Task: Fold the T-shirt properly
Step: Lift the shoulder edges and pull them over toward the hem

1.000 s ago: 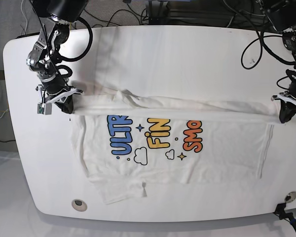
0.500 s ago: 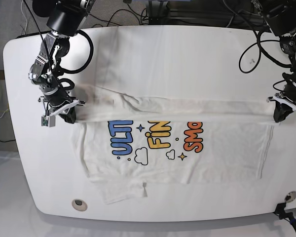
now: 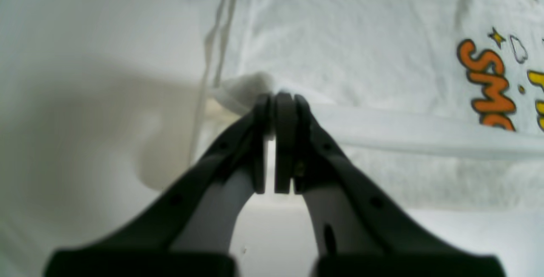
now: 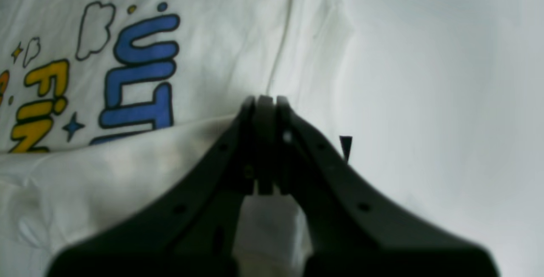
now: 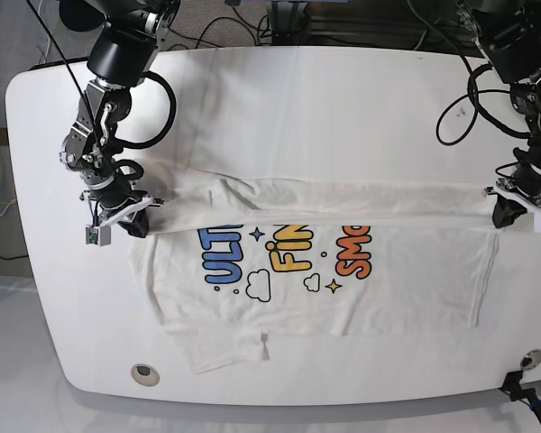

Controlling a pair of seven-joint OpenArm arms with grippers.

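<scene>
Since a second ago both my arms have carried the folded edge of the T-shirt (image 5: 316,271) further toward the near side of the surface (image 5: 361,99), so the fold now covers the top of the printed letters, where more of them showed before. My right jaws (image 5: 131,223), on the left in the base view, are pressed shut on the folded edge at the sleeve end; the right wrist view shows the right jaws (image 4: 264,103) closed tip to tip with white cloth bunched under and behind them, the blue letters (image 4: 140,69) and yellow letters (image 4: 40,103) of the print lying just beyond the fold. My left jaws (image 5: 512,210), on the right in the base view, are likewise shut on the other end of the same fold; in the left wrist view the left jaws (image 3: 278,100) meet with a wad of white cloth pinched at the tips, the orange letters (image 3: 488,86) off to the side. Between the two grips the fold runs as a nearly straight, taut band across the shirt. The shirt lies print-up, its lower half flat on the surface, one sleeve (image 5: 221,347) spread toward the near edge. A round dark fitting (image 5: 143,371) sits in the surface near that sleeve
</scene>
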